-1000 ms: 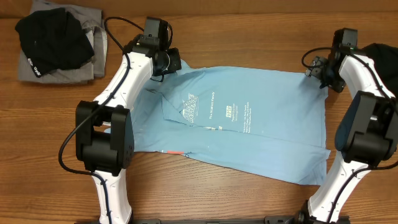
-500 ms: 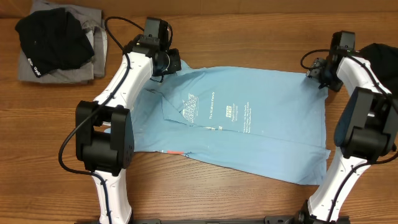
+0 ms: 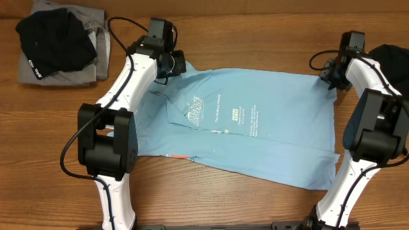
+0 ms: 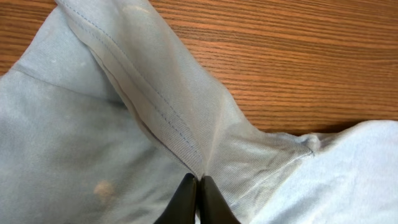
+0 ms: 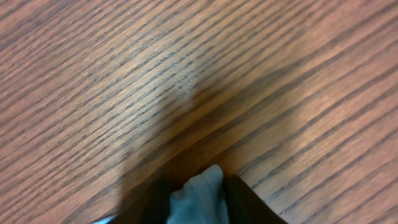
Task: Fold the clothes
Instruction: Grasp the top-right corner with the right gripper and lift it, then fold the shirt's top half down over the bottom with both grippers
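A light-blue T-shirt (image 3: 255, 128) lies spread across the middle of the table, small white print facing up. My left gripper (image 3: 171, 64) is shut on the shirt's far left corner; the left wrist view shows the black fingertips (image 4: 195, 186) pinching a stitched fold of the blue cloth (image 4: 155, 99). My right gripper (image 3: 330, 75) is at the shirt's far right corner, closing on a small tuft of the blue cloth (image 5: 198, 196) between its dark fingers (image 5: 199, 202).
A black garment (image 3: 54, 41) lies on folded grey garments (image 3: 77, 73) at the far left corner. Another black item (image 3: 393, 61) sits at the right edge behind my right arm. Bare wood table (image 3: 255, 38) lies behind the shirt.
My right gripper has come down slightly and is closing on the shirt corner. The left arm and the shirt look unchanged.
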You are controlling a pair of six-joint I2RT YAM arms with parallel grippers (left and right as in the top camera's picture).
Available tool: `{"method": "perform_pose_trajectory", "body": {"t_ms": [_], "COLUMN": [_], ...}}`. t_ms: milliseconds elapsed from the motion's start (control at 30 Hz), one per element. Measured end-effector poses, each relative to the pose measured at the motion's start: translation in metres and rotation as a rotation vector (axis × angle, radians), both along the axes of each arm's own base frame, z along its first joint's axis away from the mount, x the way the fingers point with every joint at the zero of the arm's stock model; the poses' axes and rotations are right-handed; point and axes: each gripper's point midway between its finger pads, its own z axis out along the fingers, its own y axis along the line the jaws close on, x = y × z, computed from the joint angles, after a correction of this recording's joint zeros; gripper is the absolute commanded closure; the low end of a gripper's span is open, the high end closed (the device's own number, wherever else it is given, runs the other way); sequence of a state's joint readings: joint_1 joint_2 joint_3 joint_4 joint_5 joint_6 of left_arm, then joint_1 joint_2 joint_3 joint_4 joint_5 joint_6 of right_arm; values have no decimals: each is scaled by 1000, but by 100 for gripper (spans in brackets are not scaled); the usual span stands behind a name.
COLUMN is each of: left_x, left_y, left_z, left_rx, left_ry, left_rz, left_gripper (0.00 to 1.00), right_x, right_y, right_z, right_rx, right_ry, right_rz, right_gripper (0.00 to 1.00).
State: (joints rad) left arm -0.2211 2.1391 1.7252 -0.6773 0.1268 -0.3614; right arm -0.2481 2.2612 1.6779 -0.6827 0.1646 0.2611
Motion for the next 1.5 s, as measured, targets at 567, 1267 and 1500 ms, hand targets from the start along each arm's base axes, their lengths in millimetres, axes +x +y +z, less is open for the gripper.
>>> {"method": "perform_pose_trajectory", "body": {"t_ms": [567,1267,1500], "left_x": [-11,-85,-115], "left_y": [12,43,57], "left_z": [12,39,37], "left_rx": [62,178,240], "left_ry": [20,230,348], "left_rz": [7,56,86], "left_gripper": [96,96,96], "right_x": [-34,-88,-129], "right_y": [-2,10,21], "right_z": [5,86,99], "right_rx": [1,45,69], "right_ry": [146,225,350], "right_rz": [-92,-270,-348], "right_gripper": [96,96,96]}}
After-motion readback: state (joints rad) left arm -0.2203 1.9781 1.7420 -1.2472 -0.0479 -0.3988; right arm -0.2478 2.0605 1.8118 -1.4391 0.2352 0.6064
